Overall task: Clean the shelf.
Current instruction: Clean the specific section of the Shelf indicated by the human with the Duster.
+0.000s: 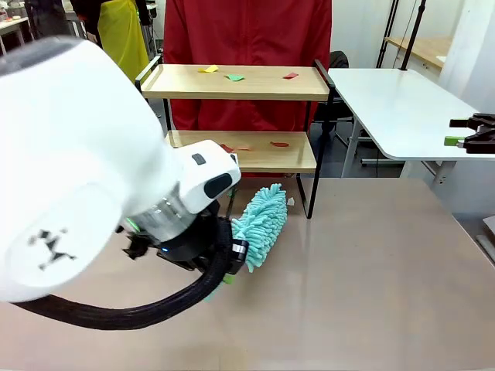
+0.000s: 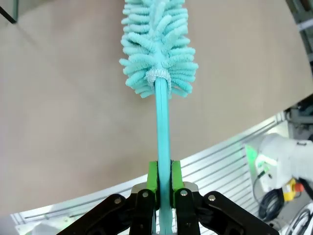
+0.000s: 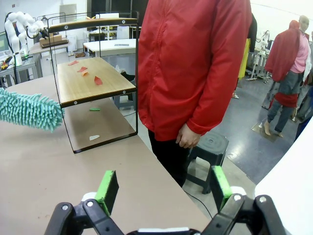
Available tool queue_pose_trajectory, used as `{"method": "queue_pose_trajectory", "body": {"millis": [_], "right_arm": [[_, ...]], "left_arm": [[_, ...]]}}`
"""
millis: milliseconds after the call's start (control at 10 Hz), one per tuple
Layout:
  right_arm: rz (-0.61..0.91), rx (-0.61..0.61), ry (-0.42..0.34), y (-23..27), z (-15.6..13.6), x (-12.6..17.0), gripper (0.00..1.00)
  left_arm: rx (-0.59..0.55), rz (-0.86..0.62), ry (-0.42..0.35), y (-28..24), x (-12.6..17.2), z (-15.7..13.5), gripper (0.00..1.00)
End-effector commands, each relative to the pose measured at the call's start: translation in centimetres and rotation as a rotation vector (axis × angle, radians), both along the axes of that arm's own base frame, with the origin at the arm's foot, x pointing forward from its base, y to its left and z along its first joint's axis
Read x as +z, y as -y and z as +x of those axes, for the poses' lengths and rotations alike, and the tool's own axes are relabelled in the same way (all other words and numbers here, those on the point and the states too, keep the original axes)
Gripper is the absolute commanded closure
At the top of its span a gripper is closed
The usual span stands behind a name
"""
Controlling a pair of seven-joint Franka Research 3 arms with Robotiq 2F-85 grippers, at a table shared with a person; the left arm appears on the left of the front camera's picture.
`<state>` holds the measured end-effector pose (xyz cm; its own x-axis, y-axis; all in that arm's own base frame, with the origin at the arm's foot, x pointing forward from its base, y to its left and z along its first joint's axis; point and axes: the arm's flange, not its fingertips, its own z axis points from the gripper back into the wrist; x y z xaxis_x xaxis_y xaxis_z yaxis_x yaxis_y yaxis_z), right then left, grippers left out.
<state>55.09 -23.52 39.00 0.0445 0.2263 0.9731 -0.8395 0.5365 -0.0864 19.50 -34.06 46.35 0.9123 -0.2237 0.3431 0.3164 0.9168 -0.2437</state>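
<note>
Low in the frame, the left gripper (image 2: 164, 177) clamps the handle of the duster (image 2: 159, 49). The right gripper (image 3: 164, 188) gapes, empty. Upper centre, the shelf (image 1: 240, 83) carries coloured scraps (image 1: 234, 77) on both boards, so cleaning seems not yet begun.

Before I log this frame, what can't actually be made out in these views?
- Front view: the left arm's black hose hides the left hand's grip, and the white casing the shelf's left legs.
- Left wrist view: the duster's tip is cut off by the top edge.
- Right wrist view: the pale scrap under the shelf is too small to identify.
</note>
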Motion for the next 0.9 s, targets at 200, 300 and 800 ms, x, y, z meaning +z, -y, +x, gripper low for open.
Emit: {"method": "queue_pose_trajectory", "body": {"millis": [200,300,800], "right_arm": [[-0.003,0.005,0.000,-0.3,-0.2,0.2,0.00],[-0.003,0.005,0.000,-0.3,-0.2,0.2,0.00],[-0.003,0.005,0.000,-0.3,-0.2,0.2,0.00]], "left_arm": [[0.045,-0.074,-0.021,2.6,-2.1,0.9,0.87],[0.039,-0.043,0.000,1.2,-1.2,0.5,0.87],[0.240,-0.031,0.122,6.1,-3.7,-1.2,0.87]]}}
